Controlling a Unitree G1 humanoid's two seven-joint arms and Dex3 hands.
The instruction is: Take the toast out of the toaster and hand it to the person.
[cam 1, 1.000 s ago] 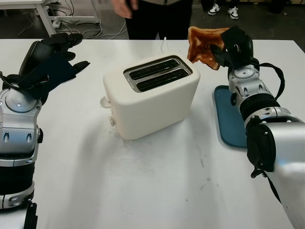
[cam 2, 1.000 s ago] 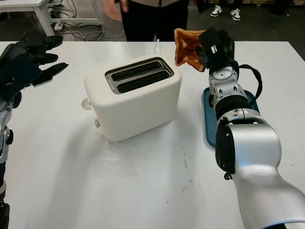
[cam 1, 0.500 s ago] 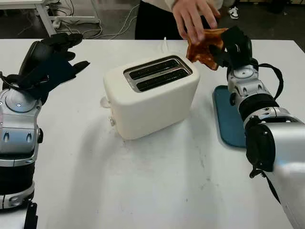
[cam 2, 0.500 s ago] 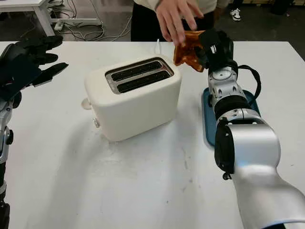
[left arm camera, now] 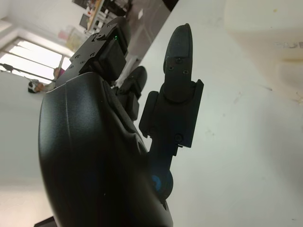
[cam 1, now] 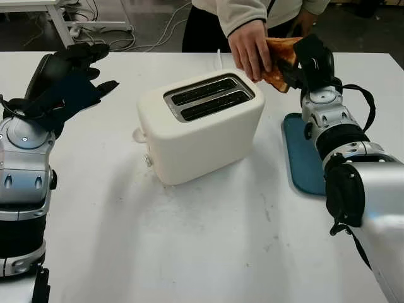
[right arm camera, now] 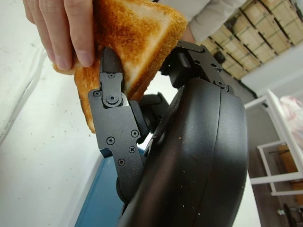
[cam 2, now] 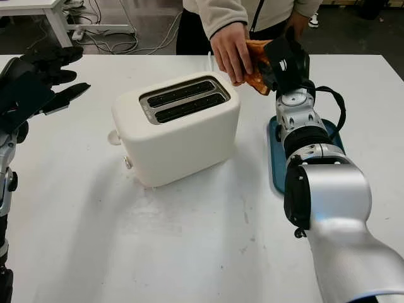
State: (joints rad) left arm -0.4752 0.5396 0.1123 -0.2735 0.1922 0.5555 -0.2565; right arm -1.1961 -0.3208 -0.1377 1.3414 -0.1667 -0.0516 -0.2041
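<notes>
The white surface (cam 1: 208, 252) stretches wide, and sitting near its middle is the cream toaster (cam 1: 202, 129), both slots on top dark and empty. At about three o'clock from the toaster, a blue tray (cam 1: 304, 154) lies flat near the right edge, apart from the toaster.

Over at nine o'clock from the toaster, the left hand (cam 1: 66, 79) hangs above the surface, open, holding nothing, well apart from the toaster; the left wrist view has its black fingers (left arm camera: 177, 71) reaching out over bare white tabletop.

Now the action, up at one o'clock from the toaster: the right hand (cam 2: 284, 60) is raised above the far side of the surface, fingers clamped on the toast (right arm camera: 137, 38). The slice is browned and tilted, off the toaster and in the air just beyond its far right corner. And there is the person's hand (cam 1: 249, 47), coming in from twelve o'clock in a pale sleeve (cam 2: 218, 12), fingers wrapped over the toast's other side. In the right wrist view, the person's fingertips (right arm camera: 71, 42) press on the crust right beside the robot's black finger (right arm camera: 111, 104). Both hands are on the slice at once.
</notes>
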